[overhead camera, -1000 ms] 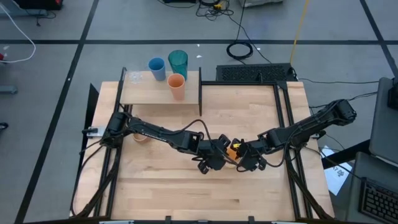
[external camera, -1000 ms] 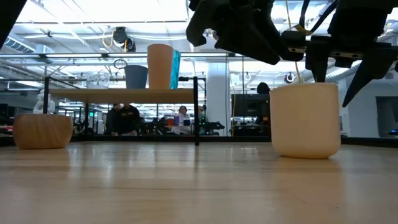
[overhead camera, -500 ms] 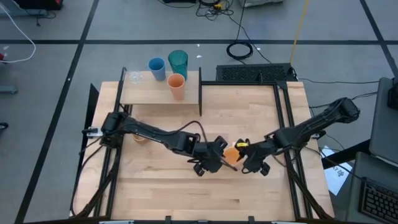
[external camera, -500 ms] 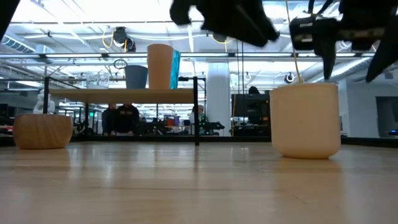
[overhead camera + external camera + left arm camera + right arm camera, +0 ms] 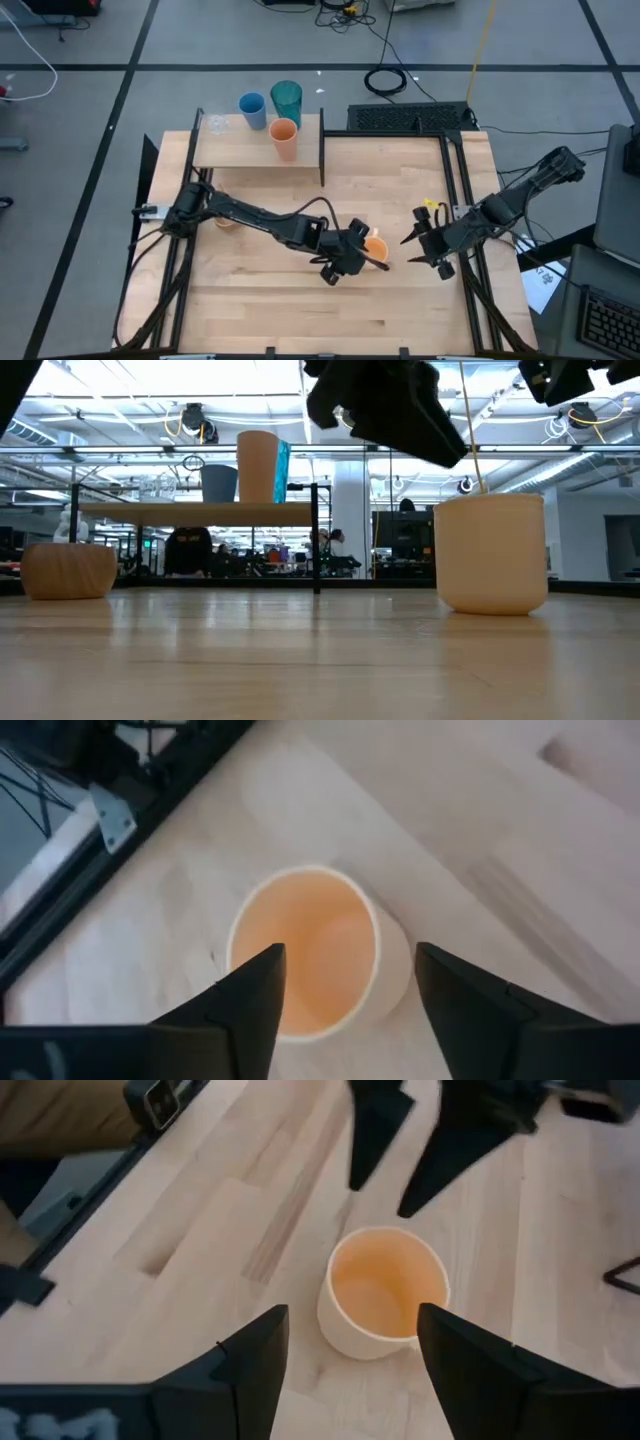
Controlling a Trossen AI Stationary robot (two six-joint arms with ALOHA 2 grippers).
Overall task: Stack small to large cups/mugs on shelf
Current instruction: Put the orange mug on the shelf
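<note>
Right gripper [image 5: 422, 243] has let go and backed off toward the table's right edge. A second ago both grippers were crowded onto the peach-orange mug [image 5: 375, 247] mid-table, half a second ago it was just clear of it, now it's well apart. Its fingers [image 5: 250, 1360] are spread and empty, and the right wrist view looks past them at the mug from a distance.

Left gripper [image 5: 352, 254] has stayed at the mug the whole time. Fingers [image 5: 255, 995] are open, straddling the rim from above in the left wrist view; can't see them pressing on the wall, so I'd call it poised, not gripping. In the low view it hangs above the mug [image 5: 491, 553], which sits upright on the tabletop [image 5: 300, 320] and hasn't shifted across the three frames.

What it means: looks like a handover or a regrip. Right arm released, left arm is set to take the mug. The mug isn't on the shelf yet.

Rest unchanged: shelf [image 5: 235, 150] at the back left holds the blue cup [image 5: 252, 109], teal tumbler [image 5: 286, 100] and orange cup [image 5: 284, 137], all upright, none nested yet. The tan handled mug [image 5: 69, 570] is still down on the tabletop near the left arm's base, mostly hidden in the high view.

Next, by my guess: close the left fingers on the rim, lift, carry to the shelf. Risk is a one-sided rim pinch tipping the mug.
</note>
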